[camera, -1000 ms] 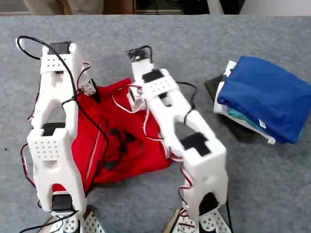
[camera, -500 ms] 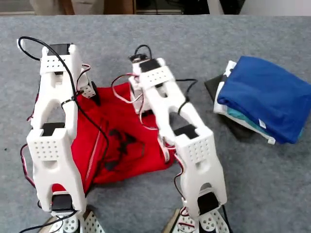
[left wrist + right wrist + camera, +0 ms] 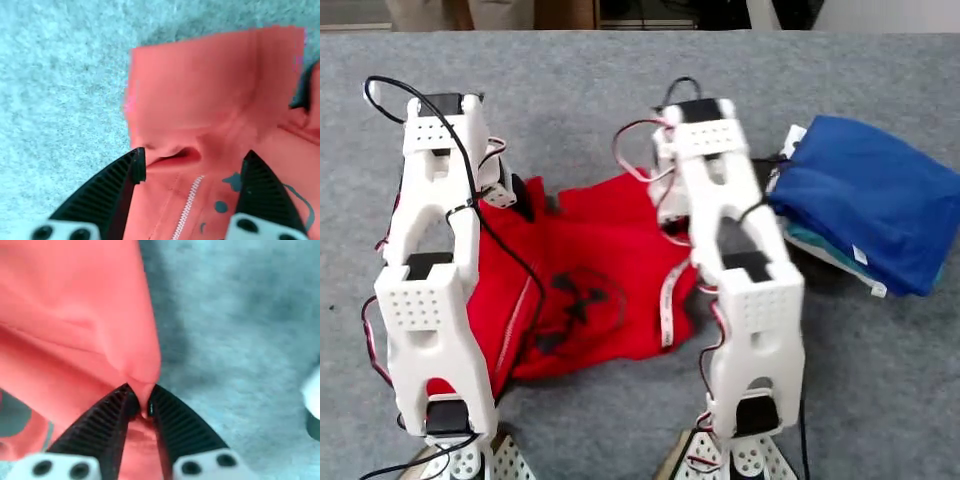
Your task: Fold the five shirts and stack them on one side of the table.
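A red shirt with a dark print lies crumpled on the grey table between the two arms. My right gripper is shut on a pinched fold of the red shirt, near the shirt's far right edge in the high view. My left gripper hangs open just above the red shirt near its far left edge, a raised fold and a zipper between its fingertips. A stack of folded shirts, blue on top, sits at the table's right side.
The grey carpet-like table lies bare behind the arms and in front of the stack. The right arm stands close to the folded stack. Loose cables hang from both arms over the red shirt.
The right arm has swung rightward toward the folded stack, dragging the red shirt's edge with it and spreading the cloth wider. The left arm has stayed where it was.
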You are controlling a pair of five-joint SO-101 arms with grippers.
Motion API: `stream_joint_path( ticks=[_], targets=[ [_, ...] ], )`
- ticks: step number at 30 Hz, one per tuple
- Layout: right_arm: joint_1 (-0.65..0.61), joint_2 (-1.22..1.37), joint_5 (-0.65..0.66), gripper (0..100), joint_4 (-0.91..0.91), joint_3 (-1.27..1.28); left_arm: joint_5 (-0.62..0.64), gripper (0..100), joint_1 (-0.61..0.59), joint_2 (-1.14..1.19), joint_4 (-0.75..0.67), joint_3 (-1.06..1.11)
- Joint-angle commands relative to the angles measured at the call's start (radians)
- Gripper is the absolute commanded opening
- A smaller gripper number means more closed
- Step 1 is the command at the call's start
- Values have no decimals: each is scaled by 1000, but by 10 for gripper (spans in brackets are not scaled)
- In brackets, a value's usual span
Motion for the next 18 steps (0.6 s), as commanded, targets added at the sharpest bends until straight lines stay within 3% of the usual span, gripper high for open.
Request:
stream_joint_path(
  ticks=[1,6,13,18],
  targets=[
    [88,-119,34,4,18,54,-14,304,-11,-12,14,-3],
    [124,-205,49,4,-12,90,-68,304,-3,-2,14,-3],
    [-8,-222,46,5,-104,102,-74,303,2,-1,12,-8],
    [-12,-174,44,5,-146,102,6,304,75,-19,12,-117]
  ],
)
